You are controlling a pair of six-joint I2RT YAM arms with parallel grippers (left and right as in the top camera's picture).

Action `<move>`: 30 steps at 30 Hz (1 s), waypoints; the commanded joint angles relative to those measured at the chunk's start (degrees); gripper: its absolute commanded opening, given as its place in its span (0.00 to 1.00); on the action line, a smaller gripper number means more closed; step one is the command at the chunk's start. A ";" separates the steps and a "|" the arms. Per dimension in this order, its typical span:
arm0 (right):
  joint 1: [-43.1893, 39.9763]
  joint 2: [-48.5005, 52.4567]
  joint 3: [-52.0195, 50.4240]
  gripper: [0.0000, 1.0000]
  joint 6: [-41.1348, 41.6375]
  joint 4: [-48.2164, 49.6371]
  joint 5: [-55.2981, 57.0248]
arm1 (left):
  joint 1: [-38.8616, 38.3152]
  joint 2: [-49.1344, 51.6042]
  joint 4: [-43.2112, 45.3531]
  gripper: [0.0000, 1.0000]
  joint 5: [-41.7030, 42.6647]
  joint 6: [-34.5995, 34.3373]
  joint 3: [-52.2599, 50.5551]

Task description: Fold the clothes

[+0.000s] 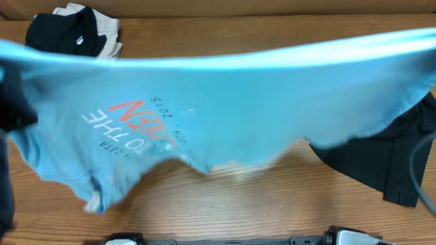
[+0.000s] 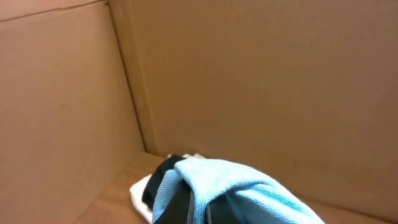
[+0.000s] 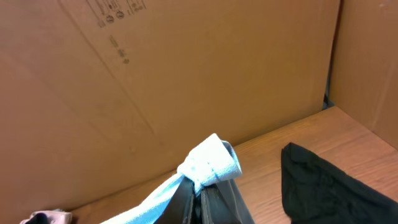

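Note:
A light blue T-shirt [image 1: 225, 102] with red and white lettering is held up off the table and stretched across the whole overhead view, blurred. My left gripper [image 2: 202, 208] is shut on one bunched edge of the blue T-shirt [image 2: 249, 190]. My right gripper [image 3: 200, 196] is shut on another bunched edge of the shirt [image 3: 210, 165]. Both grippers are outside the overhead view. A black garment [image 1: 388, 156] lies on the table at the right; it also shows in the right wrist view [image 3: 323, 186].
A pile of black and cream clothes [image 1: 75, 30] lies at the back left; it also shows in the left wrist view [image 2: 152, 186]. Cardboard walls [image 3: 186, 74] stand behind and beside the wooden table [image 1: 259, 204]. The arm bases [image 1: 340, 238] sit at the front edge.

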 commanded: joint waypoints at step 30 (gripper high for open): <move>-1.66 27.69 2.08 0.04 0.15 36.72 -4.39 | 4.72 26.05 41.00 0.04 -2.03 16.85 8.57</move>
